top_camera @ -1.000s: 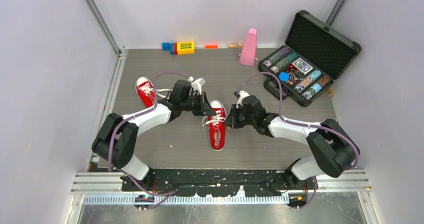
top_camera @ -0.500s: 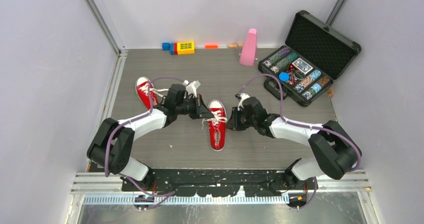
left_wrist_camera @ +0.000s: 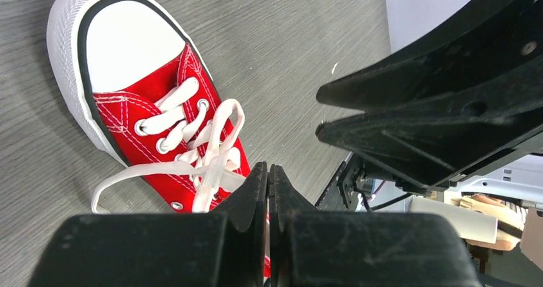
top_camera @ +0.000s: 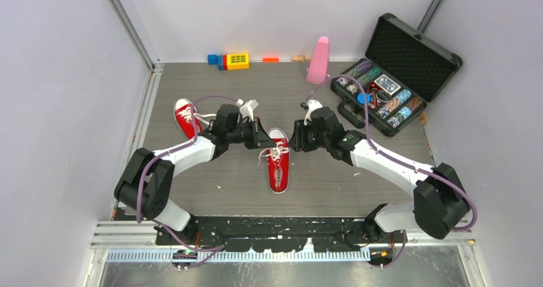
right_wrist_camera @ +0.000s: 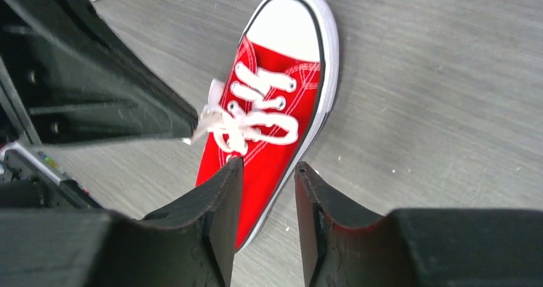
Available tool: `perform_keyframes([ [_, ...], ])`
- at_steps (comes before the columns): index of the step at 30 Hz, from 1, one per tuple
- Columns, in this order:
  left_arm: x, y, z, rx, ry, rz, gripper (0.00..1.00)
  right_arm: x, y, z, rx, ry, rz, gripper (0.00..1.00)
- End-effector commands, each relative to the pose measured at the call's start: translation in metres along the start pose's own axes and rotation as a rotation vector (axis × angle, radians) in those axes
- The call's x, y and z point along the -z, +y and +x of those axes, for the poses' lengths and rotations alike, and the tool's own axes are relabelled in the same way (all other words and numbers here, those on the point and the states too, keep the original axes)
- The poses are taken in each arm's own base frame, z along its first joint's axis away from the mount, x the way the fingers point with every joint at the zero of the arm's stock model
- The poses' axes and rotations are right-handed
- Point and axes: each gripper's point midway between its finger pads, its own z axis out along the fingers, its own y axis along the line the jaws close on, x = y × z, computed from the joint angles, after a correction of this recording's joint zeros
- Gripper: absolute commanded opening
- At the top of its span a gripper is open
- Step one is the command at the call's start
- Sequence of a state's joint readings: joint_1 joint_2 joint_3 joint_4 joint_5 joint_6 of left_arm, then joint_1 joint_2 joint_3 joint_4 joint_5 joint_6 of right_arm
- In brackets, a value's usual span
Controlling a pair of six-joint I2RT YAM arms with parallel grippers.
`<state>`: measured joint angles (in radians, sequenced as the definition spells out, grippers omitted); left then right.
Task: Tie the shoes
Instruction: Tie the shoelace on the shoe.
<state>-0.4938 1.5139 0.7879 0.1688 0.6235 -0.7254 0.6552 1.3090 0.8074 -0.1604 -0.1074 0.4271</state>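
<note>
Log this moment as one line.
step: lacing centre shoe | left jaws: shut on lace | right jaws: open, empty, beside that shoe | second shoe: lying far left

Same build on left arm [top_camera: 192, 152] and right arm [top_camera: 384, 163]: white link shells, black joints, purple cable [top_camera: 214, 97] looped along. Black wedge fingers [right_wrist_camera: 214, 223], scuffed edges, screw heads [left_wrist_camera: 529, 49].

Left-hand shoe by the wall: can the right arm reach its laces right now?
Probably not: the left arm and the centre shoe lie between the left-hand shoe and the right end effector.
</note>
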Motion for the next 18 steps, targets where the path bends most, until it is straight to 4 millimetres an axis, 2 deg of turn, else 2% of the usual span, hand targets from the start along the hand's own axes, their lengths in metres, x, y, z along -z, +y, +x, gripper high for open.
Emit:
perform_keyframes([
  [1,-0.002,-0.010,-0.017,-0.034,-0.032,0.042,0.00,-0.011,-0.005,-0.021,0.062,0.015,0.067,0.40],
  [4,-0.004,-0.008,-0.017,-0.030,-0.031,0.039,0.00,-0.025,-0.008,-0.020,0.077,0.060,0.089,0.39],
  [11,-0.005,-0.005,-0.017,-0.022,-0.029,0.037,0.00,-0.054,-0.018,-0.003,0.056,0.175,0.133,0.33],
  [15,-0.004,-0.006,-0.018,-0.024,-0.029,0.038,0.00,-0.056,-0.014,0.007,0.036,0.200,0.096,0.34],
  [18,-0.003,-0.007,-0.018,-0.023,-0.026,0.040,0.00,-0.050,-0.011,0.009,0.027,0.186,0.075,0.34],
])
